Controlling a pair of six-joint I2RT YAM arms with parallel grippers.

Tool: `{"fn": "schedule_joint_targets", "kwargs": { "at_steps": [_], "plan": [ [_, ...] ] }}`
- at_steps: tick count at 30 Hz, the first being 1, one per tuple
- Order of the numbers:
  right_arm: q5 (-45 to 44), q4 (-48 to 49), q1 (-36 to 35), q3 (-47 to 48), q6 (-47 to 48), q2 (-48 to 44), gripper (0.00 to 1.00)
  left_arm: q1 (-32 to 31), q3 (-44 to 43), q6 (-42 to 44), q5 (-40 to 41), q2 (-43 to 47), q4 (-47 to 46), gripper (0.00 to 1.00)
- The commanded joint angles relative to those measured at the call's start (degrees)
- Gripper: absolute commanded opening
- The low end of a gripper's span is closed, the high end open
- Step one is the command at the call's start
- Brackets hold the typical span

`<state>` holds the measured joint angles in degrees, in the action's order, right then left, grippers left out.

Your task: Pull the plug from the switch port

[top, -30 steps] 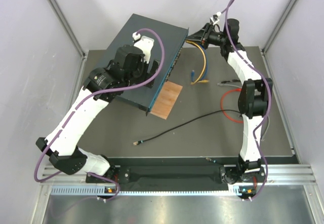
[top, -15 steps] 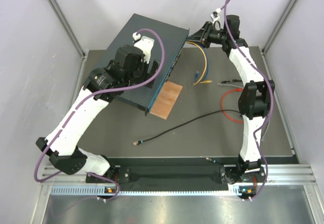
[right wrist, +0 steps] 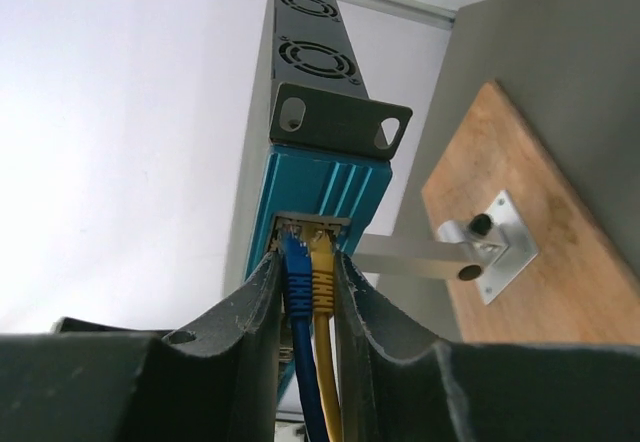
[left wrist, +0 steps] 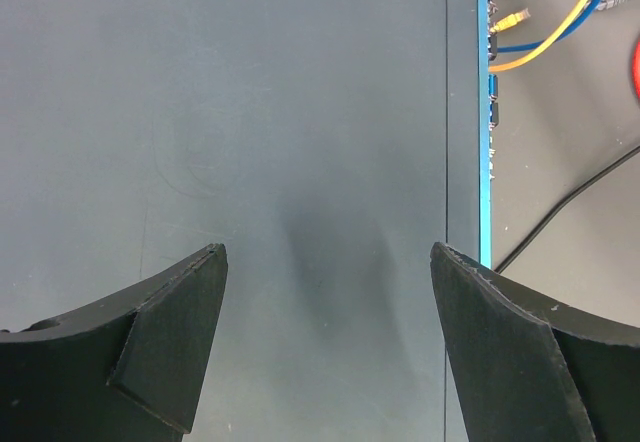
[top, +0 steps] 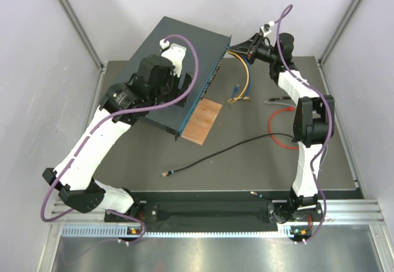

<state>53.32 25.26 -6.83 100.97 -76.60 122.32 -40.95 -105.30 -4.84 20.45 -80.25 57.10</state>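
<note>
Clamping the plugs [right wrist: 320,277] in the teal-faced dark switch [right wrist: 325,187] is the right gripper [right wrist: 308,262]; left gripper [left wrist: 328,252] gapes.

- The switch [top: 206,44] is held slantwise at 11 o'clock above the table [top: 246,173], its socket face turned toward 4 o'clock.
- The left gripper [top: 184,89] hangs over the switch's top near its 6 o'clock end.
- The right gripper [top: 236,50] meets the switch's 2 o'clock corner, where the yellow cable [top: 250,78] starts.
- A blue cable [top: 235,91] lies just beside the yellow one.
- A brown board [top: 202,119] lies on the table below the switch.
- A black cable [top: 221,154] lies at 5 o'clock of the board and a red cable [top: 269,124] at 3 o'clock.
</note>
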Motion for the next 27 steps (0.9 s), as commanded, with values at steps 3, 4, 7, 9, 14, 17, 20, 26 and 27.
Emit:
{"fn": "schedule_joint_targets", "kwargs": {
  "at_steps": [3, 4, 7, 9, 14, 17, 20, 26, 27],
  "plan": [
    [0.9, -19.2, 3.5, 6.0, 17.2, -4.1, 0.11, 0.3, -0.2, -0.8, 0.6, 2.0, -0.2, 0.88],
    [0.6, -20.4, 3.8, 5.8, 19.3, -4.5, 0.12, 0.3, -0.3, -0.8, 0.6, 2.0, -0.2, 0.87],
    [1.3, -17.4, 5.4, 0.0, 18.1, -6.8, 0.16, 0.3, -0.2, -0.8, 0.8, 2.3, -0.3, 0.88],
    [2.4, -13.8, 6.3, -2.3, 16.1, -8.2, 0.18, 0.3, -0.2, -0.7, 0.8, 2.3, -0.3, 0.87],
    [3.3, -10.6, 8.8, -5.3, 14.6, -9.7, 0.2, 0.3, 0.2, -0.6, 0.6, 2.3, -0.6, 0.88],
    [2.1, -13.7, 9.6, -5.4, 16.6, -11.1, 0.2, 0.3, -0.1, -0.4, 0.6, 2.2, -0.6, 0.88],
    [-3.9, -34.9, 11.2, -1.8, 29.5, -12.6, 0.22, 0.3, -0.3, -0.2, 0.7, 2.3, -0.7, 0.88],
    [-26.8, -67.0, 13.8, -0.4, 53.6, -14.9, 0.24, 0.3, -0.9, 0.4, 1.3, 2.5, -0.9, 0.87],
    [-30.3, -68.6, 14.1, -2.4, 54.6, -15.4, 0.24, 0.3, -1.1, 0.5, 1.4, 2.6, -1.0, 0.87]
  ]
}}
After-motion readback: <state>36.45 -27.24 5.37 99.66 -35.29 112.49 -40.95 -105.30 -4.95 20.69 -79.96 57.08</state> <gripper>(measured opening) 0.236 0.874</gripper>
